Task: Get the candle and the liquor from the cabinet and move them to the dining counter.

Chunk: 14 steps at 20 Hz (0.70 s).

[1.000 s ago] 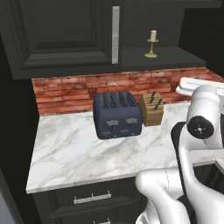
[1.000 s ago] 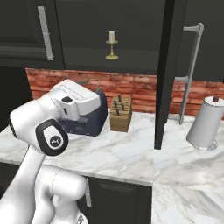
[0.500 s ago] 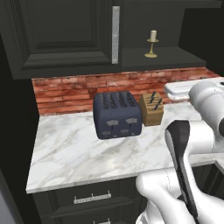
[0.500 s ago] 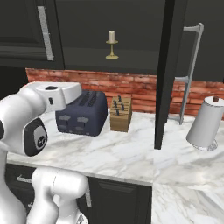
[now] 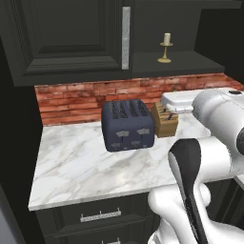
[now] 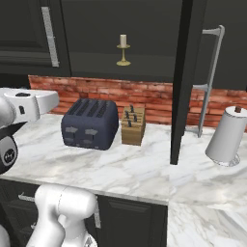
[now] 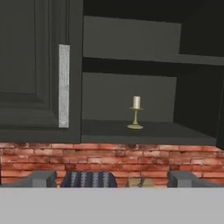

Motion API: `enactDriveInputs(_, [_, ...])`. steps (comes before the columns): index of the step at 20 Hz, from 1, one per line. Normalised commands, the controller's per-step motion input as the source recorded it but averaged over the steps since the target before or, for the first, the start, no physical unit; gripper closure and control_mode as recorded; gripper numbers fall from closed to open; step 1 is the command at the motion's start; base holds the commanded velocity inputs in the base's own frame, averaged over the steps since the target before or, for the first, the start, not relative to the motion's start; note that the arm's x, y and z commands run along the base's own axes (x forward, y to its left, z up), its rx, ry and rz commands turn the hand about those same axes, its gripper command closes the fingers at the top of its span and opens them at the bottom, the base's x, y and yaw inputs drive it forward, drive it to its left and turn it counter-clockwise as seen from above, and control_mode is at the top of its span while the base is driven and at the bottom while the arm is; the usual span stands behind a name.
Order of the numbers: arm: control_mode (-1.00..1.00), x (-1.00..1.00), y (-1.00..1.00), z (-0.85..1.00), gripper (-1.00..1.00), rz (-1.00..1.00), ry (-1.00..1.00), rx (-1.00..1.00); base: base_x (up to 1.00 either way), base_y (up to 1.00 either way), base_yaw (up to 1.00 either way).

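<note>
The candle [image 7: 136,113] stands upright on the dark lower shelf [image 7: 148,130] of the open cabinet [image 5: 66,43], cream stub in a small golden stick with a round flared base. It is alone on that shelf. In the hand view a second shelf sits above it, too dark to read.

The cabinet's left door is shut, its long silver bar handle [image 5: 126,38] running down the edge next to the opening. In the right base view the other door [image 6: 185,82] is swung out toward the camera, seen edge-on, with its own bar handle [image 6: 210,79] to the right.

Below the cabinet runs a strip of red brick wall [image 5: 86,97], and under that the marble tabletop [image 5: 81,167]. On it sit a dark blue four-slot toaster [image 5: 127,125] and, just beside it on the right, a wooden knife block [image 6: 132,125] with dark handles in its slots. Farther right, past the open door, a paper towel roll [image 6: 226,137] stands upright on its holder.

The claw [image 7: 112,178] is spread wide and empty — its two tips rise at the bottom of the hand view, well apart, looking at the candle from a distance, at about brick-wall height.
</note>
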Motion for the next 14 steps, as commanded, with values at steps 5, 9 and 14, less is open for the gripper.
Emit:
enactDriveInputs(5, [-1.00, 0.01, 0.73, 0.00, -1.00, 0.02, -0.03, 0.06, 0.00, 0.00, 0.00])
enactDriveInputs(9, [-1.00, 0.35, 0.32, 0.00, -1.00, 0.17, -0.08, 0.10, 0.00, 0.00, 0.00])
enactDriveInputs(14, [-1.00, 0.38, 0.27, -0.02, -1.00, 0.20, -0.08, 0.06, 0.00, 0.00, 0.00])
